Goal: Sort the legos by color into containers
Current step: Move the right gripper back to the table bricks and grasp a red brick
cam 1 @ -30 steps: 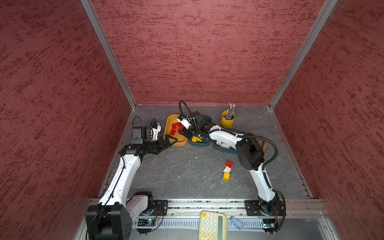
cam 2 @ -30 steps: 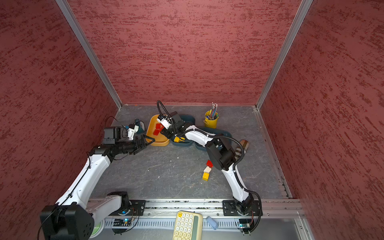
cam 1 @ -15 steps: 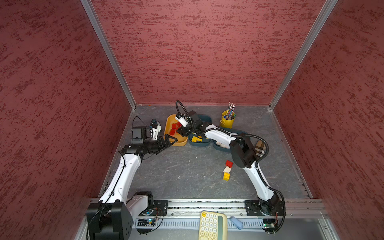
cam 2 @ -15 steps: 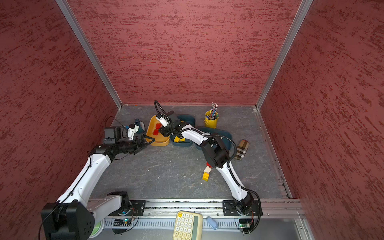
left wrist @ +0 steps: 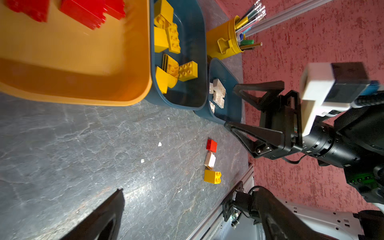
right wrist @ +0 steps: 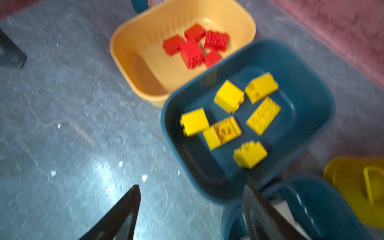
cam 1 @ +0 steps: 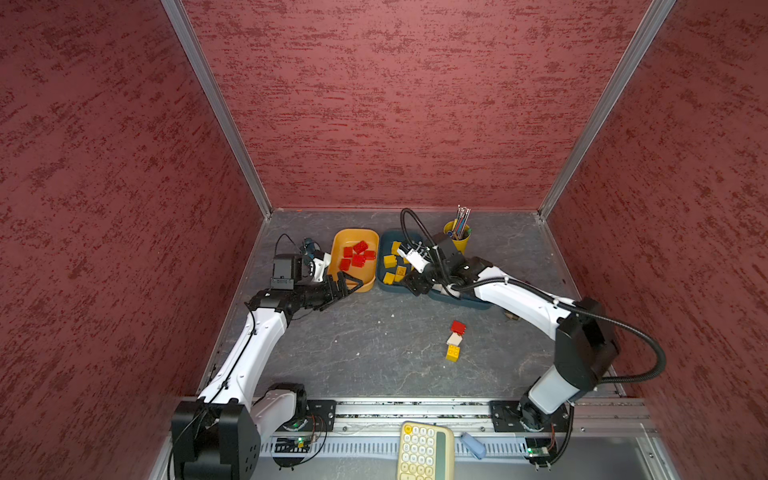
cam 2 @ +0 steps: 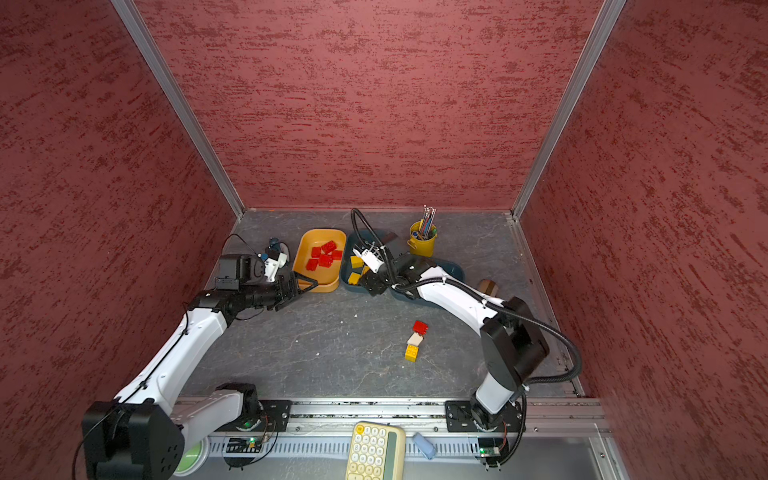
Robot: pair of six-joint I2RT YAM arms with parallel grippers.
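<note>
Lying just beyond the parted, empty right gripper [right wrist: 191, 187], inside the middle dark teal plastic tub [right wrist: 311, 126]: six yellow studded plastic bricks [right wrist: 228, 96], with the left gripper [cam 1: 349, 286] likewise parted at the near rim of the orange-yellow tub [cam 1: 353, 236].

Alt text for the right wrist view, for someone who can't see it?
Yellow legos lie in a dark teal tub, beside an orange-yellow tub holding red legos. The right gripper hangs open and empty in the foreground; picture slightly blurred.
</note>
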